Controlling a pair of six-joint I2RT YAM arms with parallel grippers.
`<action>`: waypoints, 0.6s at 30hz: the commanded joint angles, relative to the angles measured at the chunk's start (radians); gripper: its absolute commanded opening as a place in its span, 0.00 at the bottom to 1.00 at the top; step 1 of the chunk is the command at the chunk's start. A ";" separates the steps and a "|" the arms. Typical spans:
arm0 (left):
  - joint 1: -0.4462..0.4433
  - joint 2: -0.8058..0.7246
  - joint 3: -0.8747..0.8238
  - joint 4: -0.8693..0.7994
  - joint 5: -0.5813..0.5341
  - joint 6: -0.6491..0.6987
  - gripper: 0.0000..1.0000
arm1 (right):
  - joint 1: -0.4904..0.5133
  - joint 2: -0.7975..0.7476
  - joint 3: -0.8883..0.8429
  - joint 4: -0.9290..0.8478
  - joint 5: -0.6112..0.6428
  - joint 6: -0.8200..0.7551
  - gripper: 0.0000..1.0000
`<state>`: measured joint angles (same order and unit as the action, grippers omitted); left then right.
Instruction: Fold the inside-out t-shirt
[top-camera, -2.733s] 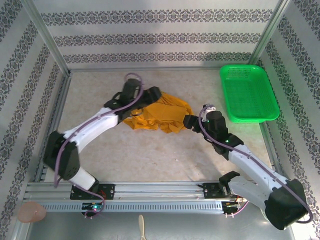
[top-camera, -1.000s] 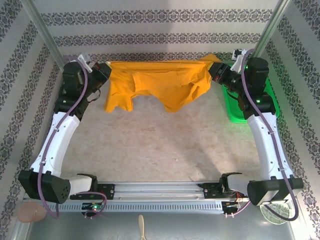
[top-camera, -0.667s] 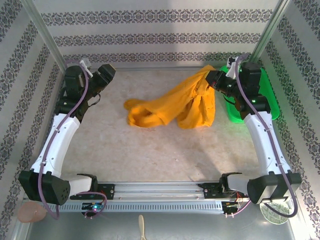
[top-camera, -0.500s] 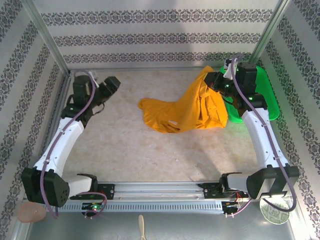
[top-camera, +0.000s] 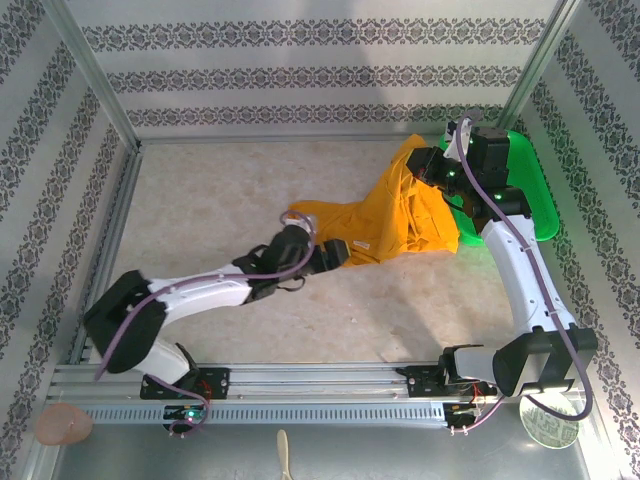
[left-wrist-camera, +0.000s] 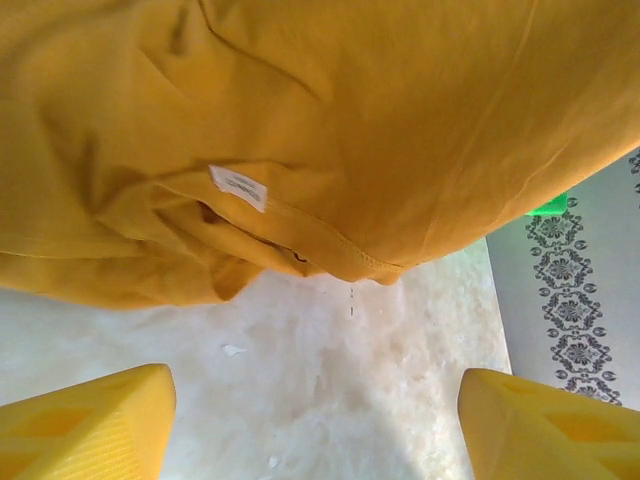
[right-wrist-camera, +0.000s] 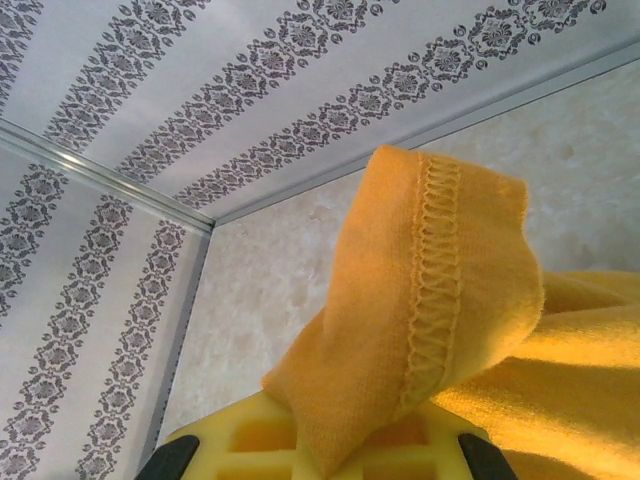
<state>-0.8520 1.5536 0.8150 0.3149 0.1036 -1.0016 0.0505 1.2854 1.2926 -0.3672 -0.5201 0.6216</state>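
Inside-out t-shirt (top-camera: 400, 218) in right hand (top-camera: 428, 166)

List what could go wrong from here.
The right pincer grips only a small seam fold of the t-shirt, which might slip free. The open left pincer faces bunched layers near the white label, so it may catch several at once. Cloth hangs beside the green basket and could snag.

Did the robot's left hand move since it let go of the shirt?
Yes. The left gripper swung away from the table's far-left corner, toward the middle and the near edge, and now sits open by the t-shirt's low end.
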 joint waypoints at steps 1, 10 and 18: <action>-0.068 0.136 0.050 0.290 -0.108 -0.091 0.75 | 0.011 -0.021 0.003 0.014 0.014 -0.016 0.00; -0.147 0.437 0.152 0.598 -0.249 -0.254 0.76 | 0.015 -0.038 0.001 0.007 0.022 -0.009 0.00; -0.146 0.557 0.253 0.644 -0.286 -0.299 0.74 | 0.015 -0.054 -0.009 0.001 0.015 -0.005 0.00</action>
<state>-0.9932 2.0750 1.0222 0.8608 -0.1436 -1.2598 0.0570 1.2610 1.2911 -0.3786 -0.5053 0.6220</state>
